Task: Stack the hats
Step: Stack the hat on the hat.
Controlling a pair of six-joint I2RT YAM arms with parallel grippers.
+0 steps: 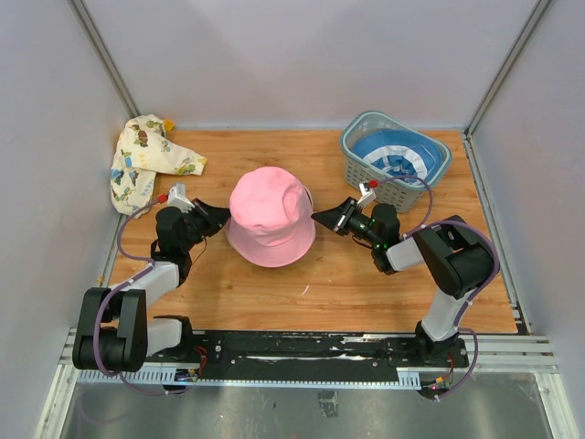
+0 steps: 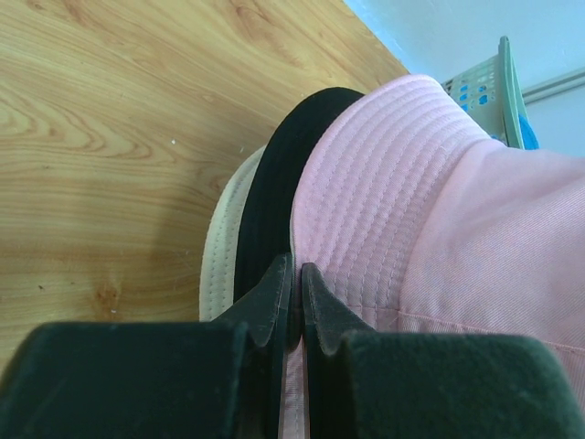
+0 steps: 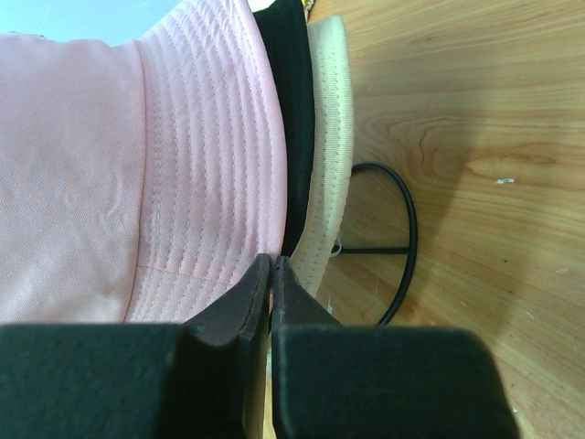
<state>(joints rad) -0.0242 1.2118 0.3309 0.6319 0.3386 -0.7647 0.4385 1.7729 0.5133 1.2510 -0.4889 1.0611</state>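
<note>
Three hats stacked mid-table, both my grippers at the brim

One wooden table (image 1: 366,274) carries everything. At its back right stands one slatted basket (image 1: 384,193) with one blue hat (image 1: 395,157) inside, and at the back left lies one printed cloth (image 1: 142,165) (hat or not, I cannot tell). In the middle is a stack of three: the pink hat (image 1: 270,215) on top, the black hat (image 2: 274,210) under it and the cream hat (image 2: 224,238) lowest, held off the wood by a black wire stand. My left gripper (image 2: 294,270) is clamped on the pink hat's brim. My right gripper (image 3: 271,265) has its fingers pressed together at the opposite brim edge, though I cannot tell which fabric is between them. The black loop (image 3: 407,229) under the stack is the stand's base.
</note>
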